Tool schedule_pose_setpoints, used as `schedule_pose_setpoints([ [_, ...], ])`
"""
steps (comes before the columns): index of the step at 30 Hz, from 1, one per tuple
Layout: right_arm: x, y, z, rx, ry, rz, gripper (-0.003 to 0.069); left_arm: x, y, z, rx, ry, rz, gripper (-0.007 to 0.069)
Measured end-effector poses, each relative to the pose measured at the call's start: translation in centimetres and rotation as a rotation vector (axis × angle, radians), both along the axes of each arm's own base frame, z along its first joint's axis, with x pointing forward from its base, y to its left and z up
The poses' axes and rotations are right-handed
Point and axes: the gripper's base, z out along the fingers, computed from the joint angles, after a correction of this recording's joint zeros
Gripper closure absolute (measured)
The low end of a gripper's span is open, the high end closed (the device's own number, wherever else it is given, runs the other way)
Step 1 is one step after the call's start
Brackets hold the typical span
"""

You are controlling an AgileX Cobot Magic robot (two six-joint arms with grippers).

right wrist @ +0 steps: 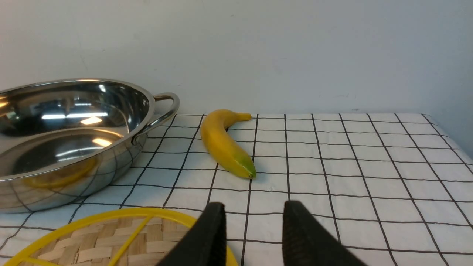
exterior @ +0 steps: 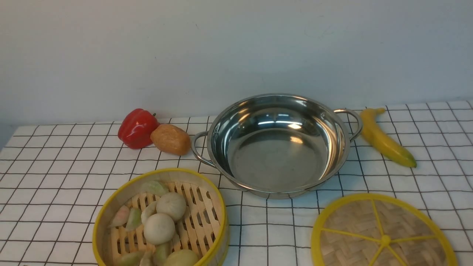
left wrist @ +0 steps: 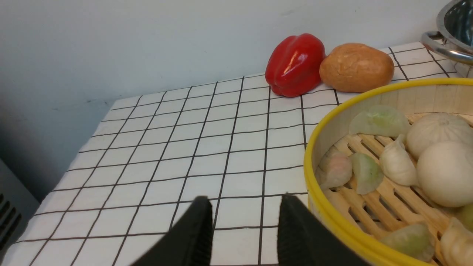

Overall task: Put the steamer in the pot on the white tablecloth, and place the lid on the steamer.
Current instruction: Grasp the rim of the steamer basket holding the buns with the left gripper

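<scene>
Bamboo with a yellow rim, the steamer (exterior: pixel 197 210) sits near and left on the white tablecloth (exterior: pixel 55 184), buns and dumplings loose on its slats. The empty pot (exterior: pixel 277 155) stands farther back at centre and the lid (exterior: pixel 384 236) lies flat, near and right. The step in hand looks like the pick-up. The jaws should straddle the basket wall squarely, lift it level so nothing rolls, then lower it centred, since the pot is only a little wider. The front view shows all three together but no arm. Only the left wrist view shows the left gripper (left wrist: pixel 245 199), part open and empty just beside the steamer's wall; contact cannot be told. Only the right wrist view shows the right gripper (right wrist: pixel 254 205), parted and empty by the lid's rim.
</scene>
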Motion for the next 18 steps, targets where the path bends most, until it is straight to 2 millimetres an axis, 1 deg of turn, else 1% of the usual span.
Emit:
schedule_pose_setpoints([
  [3,0.0,0.0,0.0,0.0,0.0,0.0,0.0417,0.0,0.0,0.0,0.0,0.0,0.0,0.0382],
  [6,0.0,-0.08,0.01,-0.043,0.0,-0.003,0.0417,0.0,0.01,0.0,0.004,0.0,0.0,0.0382],
  [10,0.0,-0.14,0.01,-0.075,-0.001,-0.006,0.0417,-0.01,0.11,0.01,0.056,0.005,-0.001,0.0382],
  [12,0.0,-0.15,0.01,-0.076,-0.001,-0.006,0.0417,-0.01,0.11,0.01,0.055,0.005,-0.001,0.0382],
  [14,0.0,-0.15,0.01,-0.078,-0.001,-0.006,0.0417,0.0,0.04,0.0,0.015,0.001,0.001,0.0382],
  [18,0.0,-0.13,0.01,-0.065,-0.001,-0.006,0.0416,0.02,-0.28,0.0,-0.144,-0.013,0.005,0.0382],
])
